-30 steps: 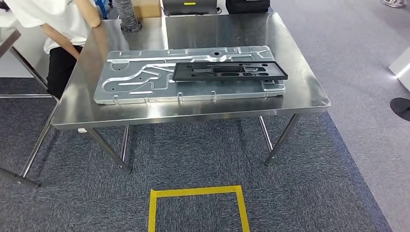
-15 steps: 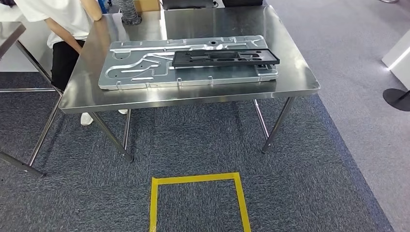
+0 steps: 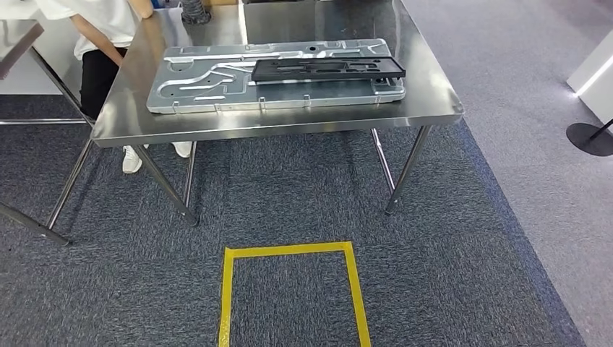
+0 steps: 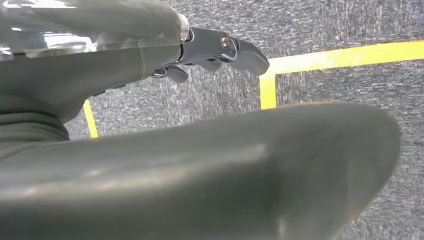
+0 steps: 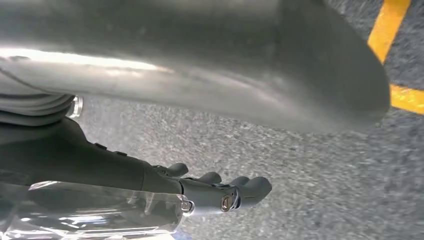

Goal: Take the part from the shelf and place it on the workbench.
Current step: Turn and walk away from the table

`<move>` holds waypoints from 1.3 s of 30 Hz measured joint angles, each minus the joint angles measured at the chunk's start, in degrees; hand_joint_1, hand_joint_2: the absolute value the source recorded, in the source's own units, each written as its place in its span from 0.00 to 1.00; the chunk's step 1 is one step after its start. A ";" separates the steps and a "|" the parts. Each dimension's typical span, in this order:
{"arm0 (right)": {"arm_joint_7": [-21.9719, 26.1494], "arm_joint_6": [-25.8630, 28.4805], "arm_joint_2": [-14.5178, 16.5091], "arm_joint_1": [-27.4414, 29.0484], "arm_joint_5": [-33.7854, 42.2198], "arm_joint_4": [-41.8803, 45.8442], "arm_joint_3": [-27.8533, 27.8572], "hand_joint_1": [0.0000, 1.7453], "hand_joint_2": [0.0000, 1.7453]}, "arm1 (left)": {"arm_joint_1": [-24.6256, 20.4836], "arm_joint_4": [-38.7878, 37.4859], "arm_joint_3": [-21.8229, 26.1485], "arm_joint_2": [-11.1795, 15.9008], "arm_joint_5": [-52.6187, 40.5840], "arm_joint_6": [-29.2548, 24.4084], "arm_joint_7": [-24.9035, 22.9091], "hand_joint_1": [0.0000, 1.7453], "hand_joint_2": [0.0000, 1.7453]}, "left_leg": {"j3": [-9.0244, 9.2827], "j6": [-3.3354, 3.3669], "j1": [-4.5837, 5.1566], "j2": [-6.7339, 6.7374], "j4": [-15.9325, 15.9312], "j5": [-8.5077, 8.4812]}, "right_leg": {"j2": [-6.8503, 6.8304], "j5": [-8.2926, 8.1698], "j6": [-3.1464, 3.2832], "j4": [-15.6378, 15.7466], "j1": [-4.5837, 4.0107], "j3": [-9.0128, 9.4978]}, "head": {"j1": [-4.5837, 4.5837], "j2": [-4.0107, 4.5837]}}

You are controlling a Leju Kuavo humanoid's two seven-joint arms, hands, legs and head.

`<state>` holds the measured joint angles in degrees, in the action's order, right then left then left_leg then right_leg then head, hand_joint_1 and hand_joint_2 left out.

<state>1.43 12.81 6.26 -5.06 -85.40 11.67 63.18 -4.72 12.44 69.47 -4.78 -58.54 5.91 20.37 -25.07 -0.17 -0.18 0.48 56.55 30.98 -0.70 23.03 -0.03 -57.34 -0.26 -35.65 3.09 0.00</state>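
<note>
Both of my hands hang low over the blue-grey carpet floor (image 3: 448,275) with nothing in them. On my left hand (image 4: 150,100) the dark fingers (image 4: 235,47) reach out nearly straight, apart from the thick grey thumb (image 4: 210,175), above the yellow tape square (image 3: 289,296) marked on the floor. My right hand (image 5: 125,130) is the same: its dark fingers (image 5: 245,192) lie extended side by side, well apart from the thumb (image 5: 225,65), gripping nothing. Ahead of me stands the shiny stainless-steel counter (image 3: 434,101). On it lies a large flat silver metal plate with pressed channels (image 3: 209,87), and the long black rectangular part with cut-outs (image 3: 329,69) rests flat on that plate's right half. At the counter's far left corner a person in a white shirt and black trousers (image 3: 105,43) leans on its edge.
</note>
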 joint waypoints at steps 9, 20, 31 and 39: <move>0.56 0.00 0.07 0.07 -0.21 -0.17 -0.49 0.00 0.00 | -0.07 -0.02 -0.46 -0.36 -0.92 0.04 -0.34 0.00 0.00 | -4.83 2.41 -0.13 0.46 -1.13 -4.50 | 0.54 10.83 -2.58 -16.32 1.11 -3.85 | -0.01 0.00; 1.97 0.10 0.10 -0.12 -0.10 -0.26 -0.63 0.00 0.00 | 0.18 -0.02 -1.42 -0.21 -1.86 0.18 -0.13 0.00 0.00 | -10.97 -0.62 -0.54 0.19 3.89 -4.19 | 0.21 5.46 0.46 2.30 0.98 8.01 | -0.01 0.00; 2.82 -0.50 0.22 -0.16 1.20 -0.26 -0.66 0.00 0.00 | -0.16 -0.02 -1.46 -0.11 -1.50 -0.61 0.00 0.00 0.00 | 0.63 0.44 -0.18 0.04 -0.45 0.49 | 0.06 0.10 -0.39 0.15 0.19 0.09 | -0.01 0.00; 5.91 -8.14 0.22 0.04 5.14 -0.48 1.00 0.00 0.00 | 0.20 -0.02 -1.44 -0.16 -1.14 -0.77 -0.26 0.00 0.00 | -1.74 2.32 -0.32 0.35 -1.39 -1.52 | 0.43 9.64 -2.49 -16.22 0.86 -5.77 | -0.01 0.00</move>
<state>7.34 4.66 6.48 -5.02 -80.26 11.20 64.18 -4.52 12.41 68.03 -4.94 -59.67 5.14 20.11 -26.81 2.14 -0.50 0.83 55.16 29.46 -0.27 32.67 -2.52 -73.57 0.60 -41.42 3.08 0.00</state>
